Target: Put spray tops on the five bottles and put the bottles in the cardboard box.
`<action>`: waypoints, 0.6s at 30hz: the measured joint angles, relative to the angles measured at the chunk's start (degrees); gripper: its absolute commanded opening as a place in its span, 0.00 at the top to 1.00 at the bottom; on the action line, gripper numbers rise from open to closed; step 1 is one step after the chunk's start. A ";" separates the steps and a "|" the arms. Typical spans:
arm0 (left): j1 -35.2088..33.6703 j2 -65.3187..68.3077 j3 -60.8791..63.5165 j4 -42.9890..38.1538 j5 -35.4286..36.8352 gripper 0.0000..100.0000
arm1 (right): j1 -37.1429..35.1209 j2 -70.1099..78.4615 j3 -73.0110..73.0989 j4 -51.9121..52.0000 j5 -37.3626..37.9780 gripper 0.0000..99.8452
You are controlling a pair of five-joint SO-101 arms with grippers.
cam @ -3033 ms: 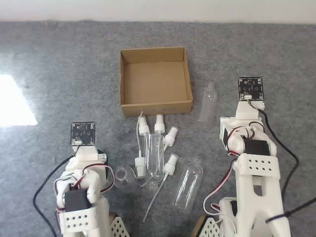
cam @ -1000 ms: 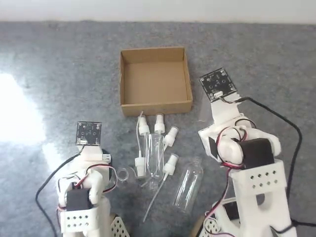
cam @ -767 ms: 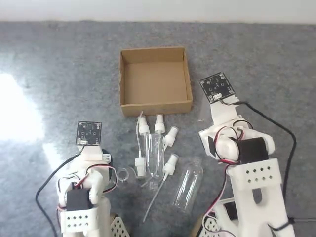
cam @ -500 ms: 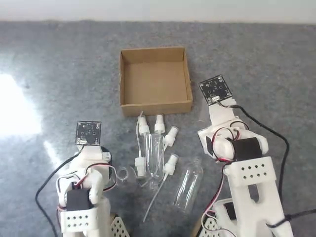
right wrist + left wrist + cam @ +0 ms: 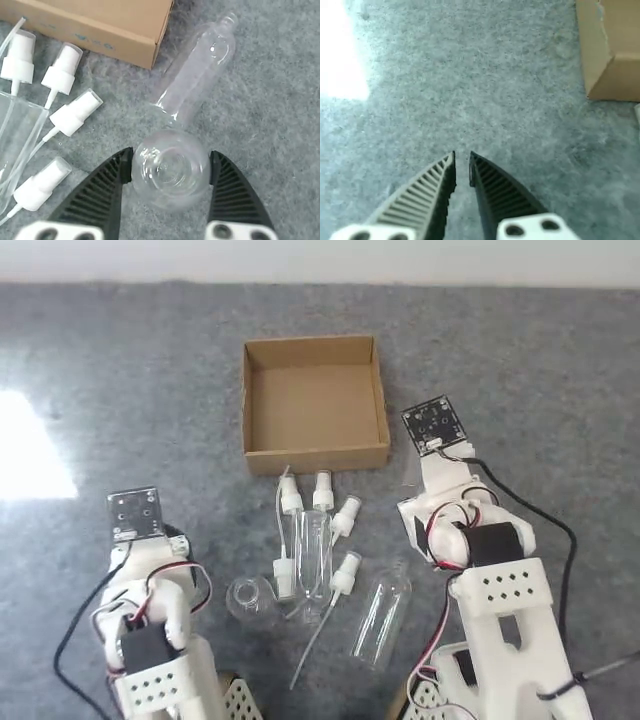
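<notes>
The open cardboard box (image 5: 315,457) stands at the back centre. In front of it lie several white spray tops (image 5: 323,490) around a clear bottle (image 5: 312,550). Another bottle (image 5: 382,615) lies nearer the right arm (image 5: 480,550), and a third bottle (image 5: 248,598) sits beside the left arm (image 5: 140,590). My right gripper (image 5: 170,151) is shut on a clear bottle (image 5: 170,175) seen end-on, a finger against each side. Just beyond it a bottle (image 5: 197,65) lies by the box corner (image 5: 150,55). My left gripper (image 5: 461,157) is shut over bare carpet with nothing in it.
Grey carpet covers the whole table. A bright patch of light (image 5: 30,455) lies at the left. The box corner (image 5: 612,50) is ahead of the left gripper and off to one side. Open carpet lies left of the box and right of the right arm.
The right arm has swung left from its resting place towards the box corner and spray tops. The left arm has turned left, uncovering the bottle beside it.
</notes>
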 measured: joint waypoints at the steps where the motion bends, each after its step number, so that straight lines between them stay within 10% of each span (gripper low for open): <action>1: -0.09 0.00 -0.26 0.00 -1.41 0.96 | 0.00 0.00 0.00 -0.09 0.00 0.88; 18: 0.18 0.00 -24.09 10.99 -10.29 0.96 | 0.26 0.00 0.00 -0.09 -0.79 0.88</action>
